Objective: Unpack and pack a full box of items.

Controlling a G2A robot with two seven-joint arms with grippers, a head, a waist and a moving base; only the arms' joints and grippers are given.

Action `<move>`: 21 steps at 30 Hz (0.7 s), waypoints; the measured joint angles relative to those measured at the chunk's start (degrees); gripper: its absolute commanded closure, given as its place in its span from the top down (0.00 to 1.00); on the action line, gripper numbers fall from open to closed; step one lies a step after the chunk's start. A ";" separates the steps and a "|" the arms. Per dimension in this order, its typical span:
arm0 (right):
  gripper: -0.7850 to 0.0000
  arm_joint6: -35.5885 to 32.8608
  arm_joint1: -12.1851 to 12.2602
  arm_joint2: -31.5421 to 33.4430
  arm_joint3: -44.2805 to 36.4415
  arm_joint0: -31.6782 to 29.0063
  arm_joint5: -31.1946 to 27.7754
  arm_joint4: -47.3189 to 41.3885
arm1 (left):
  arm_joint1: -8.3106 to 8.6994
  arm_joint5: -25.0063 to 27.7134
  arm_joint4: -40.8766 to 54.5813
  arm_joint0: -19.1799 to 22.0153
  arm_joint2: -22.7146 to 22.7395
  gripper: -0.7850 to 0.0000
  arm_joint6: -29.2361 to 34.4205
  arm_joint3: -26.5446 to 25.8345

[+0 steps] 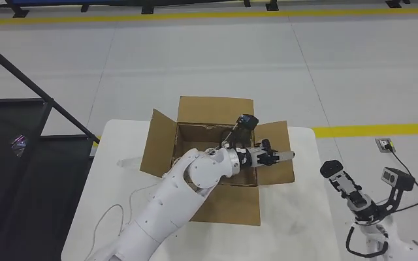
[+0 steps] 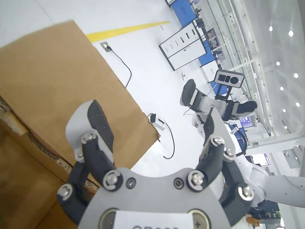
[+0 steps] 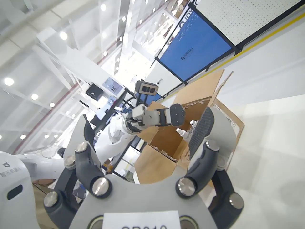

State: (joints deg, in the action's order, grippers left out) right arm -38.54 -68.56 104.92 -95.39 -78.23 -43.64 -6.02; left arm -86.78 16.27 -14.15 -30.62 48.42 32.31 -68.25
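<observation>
An open cardboard box [image 1: 196,140] stands on the white table [image 1: 124,176], all its flaps folded out. My left gripper [image 1: 279,154] hovers over the box's right side, just above the right flap [image 2: 59,72]. It is open, with nothing between its fingers [image 2: 100,122]. My right gripper [image 1: 337,175] hangs beyond the table's right edge, open and empty, facing the box [image 3: 166,144]. The right wrist view shows the left gripper [image 3: 175,116] above the box, and two white bottle tops [image 3: 181,133] standing up inside it. My arm hides most of the box's inside in the top view.
A thin cable [image 1: 111,218] lies on the table's left part. A black stand with dark cloth [image 1: 26,163] stands left of the table. Bare table lies in front of the box's near flap [image 1: 228,205] and on the right [image 1: 307,215].
</observation>
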 measured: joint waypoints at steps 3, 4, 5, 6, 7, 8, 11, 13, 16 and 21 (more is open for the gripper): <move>1.00 1.55 -0.06 -2.62 -4.03 1.58 2.90 7.21 | 2.45 -2.04 -2.93 -5.56 6.70 1.00 1.10 -9.19; 1.00 1.80 -0.07 -3.51 -5.18 2.25 3.98 9.49 | 3.15 -2.61 -3.63 -7.49 8.88 1.00 1.73 -12.11; 1.00 2.07 -0.08 -4.51 -6.24 3.00 5.18 11.78 | 3.83 -3.14 -4.25 -9.46 11.09 1.00 2.41 -15.01; 1.00 2.44 -0.12 -6.02 -7.44 4.16 6.97 14.82 | 4.65 -3.81 -5.17 -12.07 14.00 1.00 3.25 -18.72; 1.00 2.40 -0.14 -7.30 -8.15 5.22 8.53 17.24 | 5.21 -4.46 -6.08 -14.02 16.22 1.00 3.42 -21.39; 1.00 2.14 -0.15 -8.66 -8.65 6.45 10.29 19.78 | 5.72 -5.21 -7.22 -15.98 18.35 1.00 3.26 -24.03; 1.00 1.00 -0.31 -14.02 -9.51 11.26 17.47 28.92 | 6.99 -6.87 -9.85 -22.39 24.32 1.00 2.81 -32.26; 1.00 -0.92 -0.50 -18.82 -9.36 15.08 21.49 34.93 | 7.66 -7.24 -9.87 -26.51 28.19 1.00 2.68 -36.89; 1.00 -4.62 -0.99 -26.39 -7.14 21.14 25.22 42.22 | 8.44 -7.04 -8.49 -32.02 33.51 1.00 2.52 -42.05; 1.00 -7.49 -2.90 -39.80 1.24 32.08 31.86 51.82 | 9.45 -5.31 -5.20 -40.43 42.17 1.00 1.38 -47.22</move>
State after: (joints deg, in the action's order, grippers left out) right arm -46.04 -71.46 65.12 -94.14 -46.15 -11.78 45.81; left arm -77.33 10.96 -19.35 -71.04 90.59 33.69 -115.47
